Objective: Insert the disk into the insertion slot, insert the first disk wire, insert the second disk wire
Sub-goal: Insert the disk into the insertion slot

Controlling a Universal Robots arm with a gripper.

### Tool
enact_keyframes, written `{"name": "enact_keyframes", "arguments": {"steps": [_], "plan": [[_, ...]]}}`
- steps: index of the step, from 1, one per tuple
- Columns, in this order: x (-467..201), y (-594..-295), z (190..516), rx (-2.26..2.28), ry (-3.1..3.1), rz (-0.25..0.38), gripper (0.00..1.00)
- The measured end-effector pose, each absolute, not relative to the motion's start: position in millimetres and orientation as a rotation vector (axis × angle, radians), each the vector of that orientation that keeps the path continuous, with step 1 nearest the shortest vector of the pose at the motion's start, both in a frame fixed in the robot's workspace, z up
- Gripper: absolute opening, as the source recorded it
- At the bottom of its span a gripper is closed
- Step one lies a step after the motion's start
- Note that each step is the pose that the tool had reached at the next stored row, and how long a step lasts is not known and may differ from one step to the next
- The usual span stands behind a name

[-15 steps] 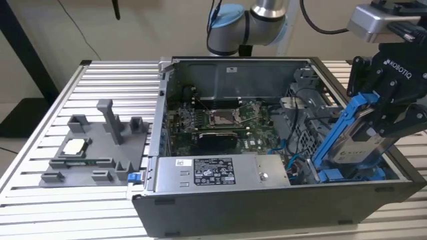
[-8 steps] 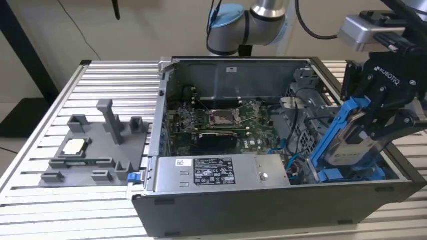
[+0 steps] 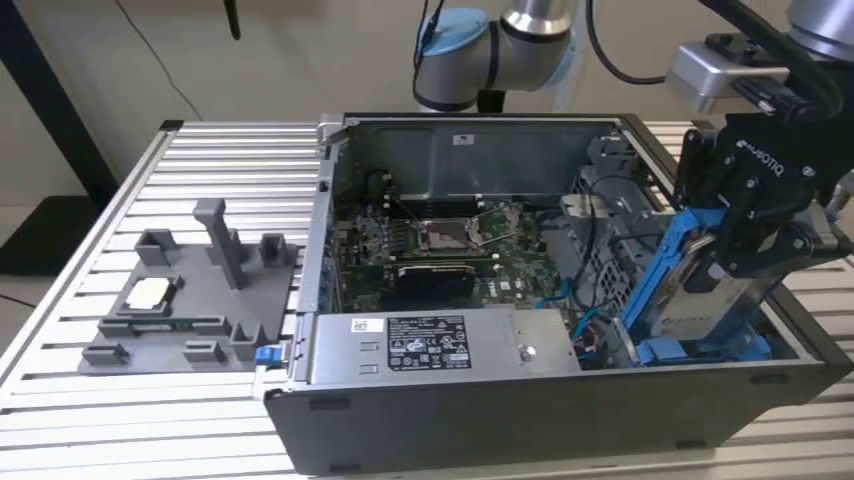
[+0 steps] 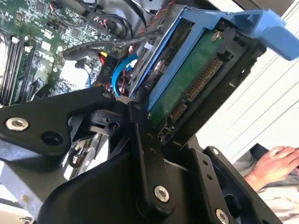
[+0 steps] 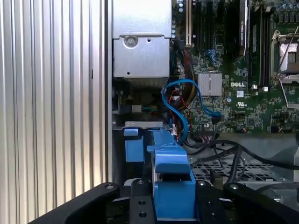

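Observation:
The disk (image 3: 697, 300), a silver drive with a green board (image 4: 196, 79) in a bright blue carrier (image 5: 173, 186), stands tilted at the exterior view's right end of the open computer case. Its lower end sits in the insertion slot (image 3: 701, 352), a dark bay with blue fittings (image 5: 133, 144). My gripper (image 3: 731, 268) is shut on the disk's upper part. A loose blue disk wire (image 5: 187, 105) curls just beyond the slot, beside a red and black wire bundle (image 5: 175, 99). Their ends lie free inside the case.
A silver power supply (image 3: 441, 345) sits along the case's front, with the motherboard (image 3: 454, 255) and its square processor socket (image 3: 441, 235) behind. A grey fixture (image 3: 200, 290) lies on the slatted table (image 3: 200, 160). A person's hand (image 4: 275, 163) rests outside the case.

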State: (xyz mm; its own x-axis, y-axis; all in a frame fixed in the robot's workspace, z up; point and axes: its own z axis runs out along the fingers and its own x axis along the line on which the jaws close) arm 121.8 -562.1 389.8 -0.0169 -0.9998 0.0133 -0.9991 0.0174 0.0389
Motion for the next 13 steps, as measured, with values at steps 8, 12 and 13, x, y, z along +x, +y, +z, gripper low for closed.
{"name": "enact_keyframes", "arguments": {"steps": [8, 12, 13], "plan": [[122, -555, 403, 2.177, -2.212, -0.03, 0.4], [122, -544, 403, 2.178, -2.211, -0.032, 0.4], [122, -542, 403, 2.179, -2.211, -0.032, 0.4]]}}
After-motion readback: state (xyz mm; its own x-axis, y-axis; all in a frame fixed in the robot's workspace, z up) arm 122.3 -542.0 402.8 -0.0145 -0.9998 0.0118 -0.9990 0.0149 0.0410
